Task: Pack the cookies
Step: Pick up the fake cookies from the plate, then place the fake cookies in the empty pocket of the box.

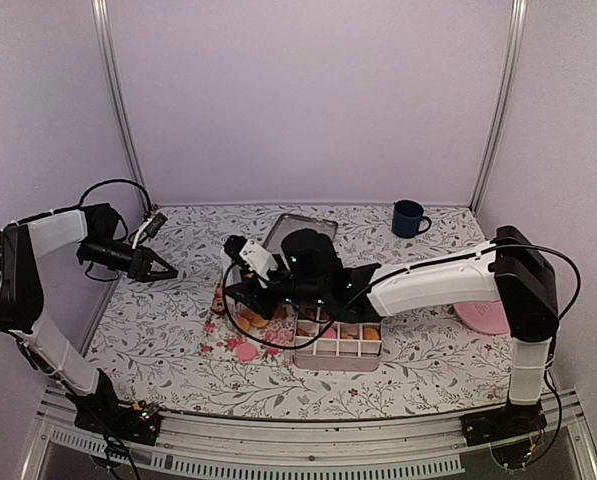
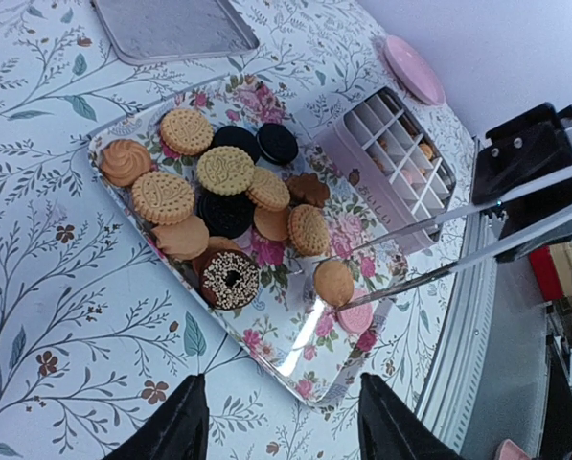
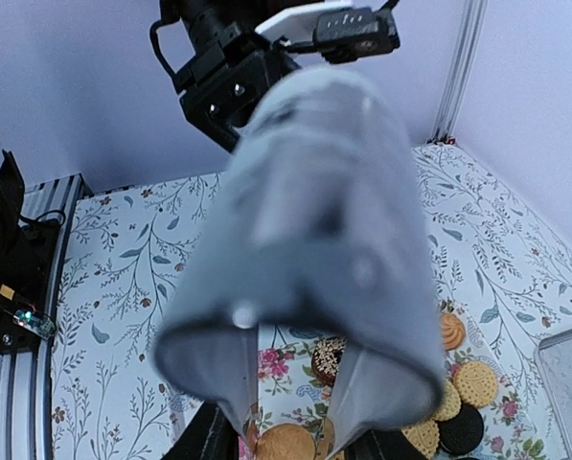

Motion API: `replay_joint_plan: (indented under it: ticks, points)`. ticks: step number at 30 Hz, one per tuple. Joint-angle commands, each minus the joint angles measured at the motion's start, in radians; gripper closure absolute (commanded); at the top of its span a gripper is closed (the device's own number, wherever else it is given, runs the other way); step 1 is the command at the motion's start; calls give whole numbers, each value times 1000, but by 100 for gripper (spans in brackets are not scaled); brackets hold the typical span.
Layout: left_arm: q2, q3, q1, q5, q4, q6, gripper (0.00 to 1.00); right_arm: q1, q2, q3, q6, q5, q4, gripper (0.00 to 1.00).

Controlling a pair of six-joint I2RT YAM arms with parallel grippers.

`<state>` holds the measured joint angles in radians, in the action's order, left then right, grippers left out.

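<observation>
My right gripper (image 2: 527, 196): clenched on tongs (image 2: 429, 228), tips flanking one golden cookie (image 2: 333, 283) by the near edge of the floral tray (image 2: 295, 372). My left gripper (image 2: 281, 431): released, empty, near the left edge of the table (image 1: 428, 380)

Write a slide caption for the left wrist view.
Tongs bracket a golden cookie on the floral tray, with the divided box just beyond.

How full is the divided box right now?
Partly filled: the top view shows cookies in the far cells of the divided box, while the near row looks bare white. How many per cell: cannot tell.
</observation>
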<state>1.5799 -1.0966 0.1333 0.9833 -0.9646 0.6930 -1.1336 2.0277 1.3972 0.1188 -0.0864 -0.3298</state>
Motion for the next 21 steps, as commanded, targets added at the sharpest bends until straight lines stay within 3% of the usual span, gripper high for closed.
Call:
replay_joint_plan:
  ticks: [1, 13, 21]
  points:
    - [5, 4, 9, 19, -15, 20, 46, 23, -192, -56, -24, 26, -39, 72]
    - [12, 0, 9, 32, -21, 29, 46, 27, -561, -414, -116, 93, 42, 71]
    - [14, -5, 9, 38, -25, 28, 46, 27, -640, -501, -201, 96, 73, 71]
